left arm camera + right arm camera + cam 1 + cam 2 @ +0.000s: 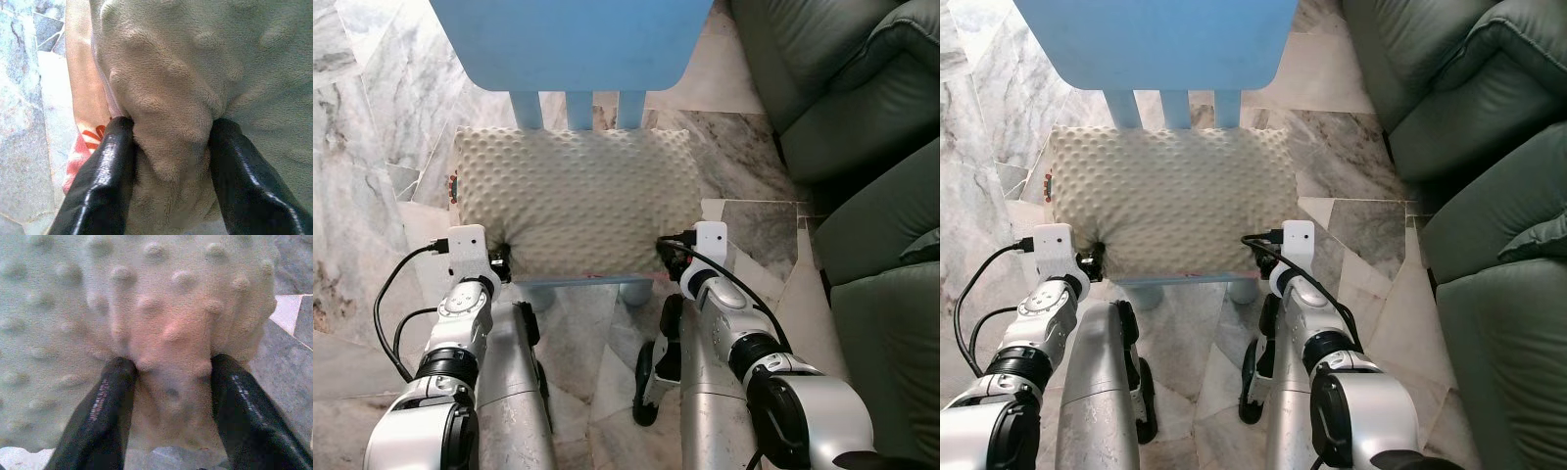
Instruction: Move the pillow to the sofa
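Both tools (168, 147) clamped on pillow (573, 201)

Home living room, by the look of it. Polished marble floor (362, 147) in irregular grey-white slabs, a dark green upholstered sofa (862, 108) along the right side, and a light blue plastic chair (570, 44) with a cream bobbled pillow (573, 201) lying on its seat. All domestic furnishing.

Cream bumpy pillow (573, 201), light-blue chair (570, 44), grey-green sofa (862, 108), grey marble floor (362, 206).
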